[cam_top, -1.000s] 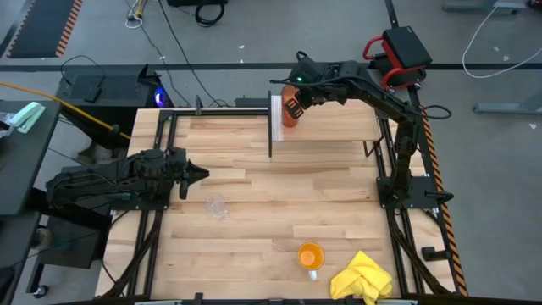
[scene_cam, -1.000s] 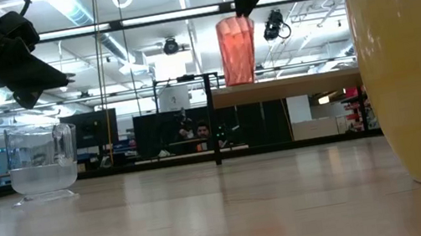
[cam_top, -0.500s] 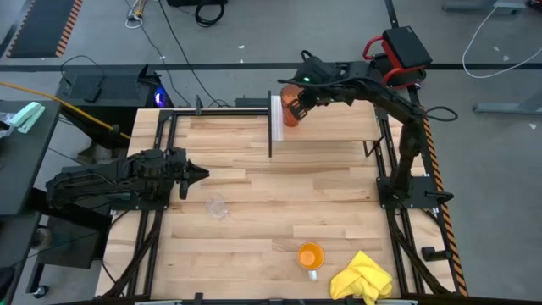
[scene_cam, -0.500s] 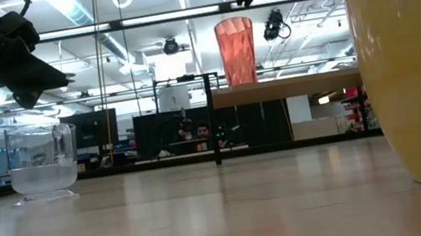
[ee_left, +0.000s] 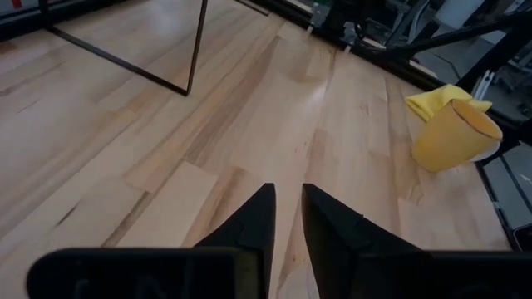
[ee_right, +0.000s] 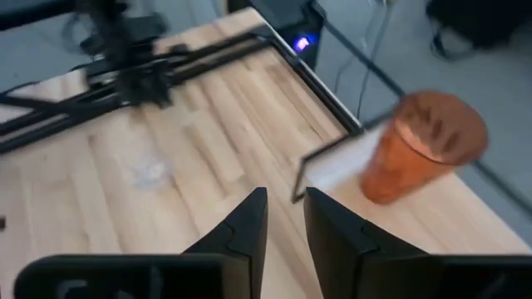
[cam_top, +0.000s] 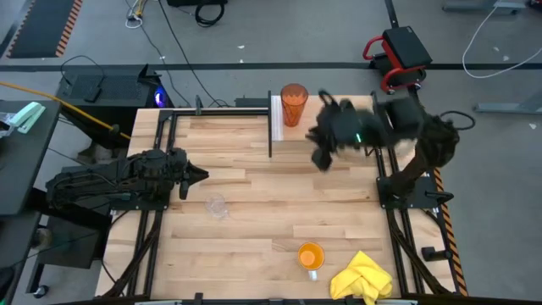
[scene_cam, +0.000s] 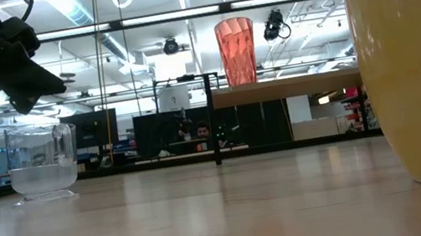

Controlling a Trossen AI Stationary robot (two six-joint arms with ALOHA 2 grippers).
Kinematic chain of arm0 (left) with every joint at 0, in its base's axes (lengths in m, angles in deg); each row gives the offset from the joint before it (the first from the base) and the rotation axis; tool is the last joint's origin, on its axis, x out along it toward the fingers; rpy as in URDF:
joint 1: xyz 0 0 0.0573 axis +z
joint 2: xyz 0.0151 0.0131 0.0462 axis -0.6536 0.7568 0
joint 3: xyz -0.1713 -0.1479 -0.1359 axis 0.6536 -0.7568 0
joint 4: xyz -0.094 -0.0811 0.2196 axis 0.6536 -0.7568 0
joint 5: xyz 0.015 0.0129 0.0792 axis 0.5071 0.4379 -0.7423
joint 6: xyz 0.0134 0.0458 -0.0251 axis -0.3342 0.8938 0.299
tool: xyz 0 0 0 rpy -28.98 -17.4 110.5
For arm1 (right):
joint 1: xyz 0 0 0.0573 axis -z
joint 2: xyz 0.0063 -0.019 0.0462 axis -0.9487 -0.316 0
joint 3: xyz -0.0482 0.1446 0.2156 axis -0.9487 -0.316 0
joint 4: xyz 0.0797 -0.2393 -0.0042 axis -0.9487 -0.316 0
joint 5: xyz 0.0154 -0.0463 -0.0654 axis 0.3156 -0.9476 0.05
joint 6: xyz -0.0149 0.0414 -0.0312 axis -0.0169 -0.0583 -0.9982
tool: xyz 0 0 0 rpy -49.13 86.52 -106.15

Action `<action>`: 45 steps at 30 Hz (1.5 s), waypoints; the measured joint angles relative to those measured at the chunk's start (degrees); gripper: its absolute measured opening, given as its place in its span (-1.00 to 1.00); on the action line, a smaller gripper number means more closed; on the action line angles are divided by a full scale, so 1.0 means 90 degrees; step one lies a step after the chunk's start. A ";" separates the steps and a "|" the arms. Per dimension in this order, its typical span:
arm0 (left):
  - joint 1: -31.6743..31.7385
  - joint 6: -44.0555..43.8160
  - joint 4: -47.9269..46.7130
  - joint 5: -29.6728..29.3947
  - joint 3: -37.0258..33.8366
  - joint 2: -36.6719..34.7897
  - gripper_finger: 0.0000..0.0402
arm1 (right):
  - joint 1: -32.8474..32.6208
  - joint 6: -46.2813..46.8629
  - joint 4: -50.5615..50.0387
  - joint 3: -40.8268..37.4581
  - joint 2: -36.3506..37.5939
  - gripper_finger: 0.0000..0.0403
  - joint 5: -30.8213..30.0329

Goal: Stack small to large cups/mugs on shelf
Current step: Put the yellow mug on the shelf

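Both arms are matte black. The left arm (cam_top: 118, 182) is a chain of blocky segments on a black tube frame at the tabletop's 9 o'clock edge, tapering to a pointed left gripper (cam_top: 196, 174) with 2 narrow, wedge-shaped fingers (ee_left: 249, 224) above a flat black bar. The right arm (cam_top: 398, 135) is motion-blurred, with a small green light (cam_top: 356, 138) and black cables looping near its base at 3 o'clock. The right gripper (ee_right: 285, 218) ends in 2 identical dark tapered fingers.

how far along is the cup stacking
Done: the dark-orange tumbler stands on the shelf by its white end. In hand: nothing; the right gripper holds no cup. Left: the bright orange cup and clear glass sit on the table.
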 joint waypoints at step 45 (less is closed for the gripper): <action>-0.0002 0.0138 -0.0009 0.0000 0.0000 0.0000 -0.67 | -0.5620 0.6258 0.6821 -0.7337 -0.0849 -0.63 -0.2776</action>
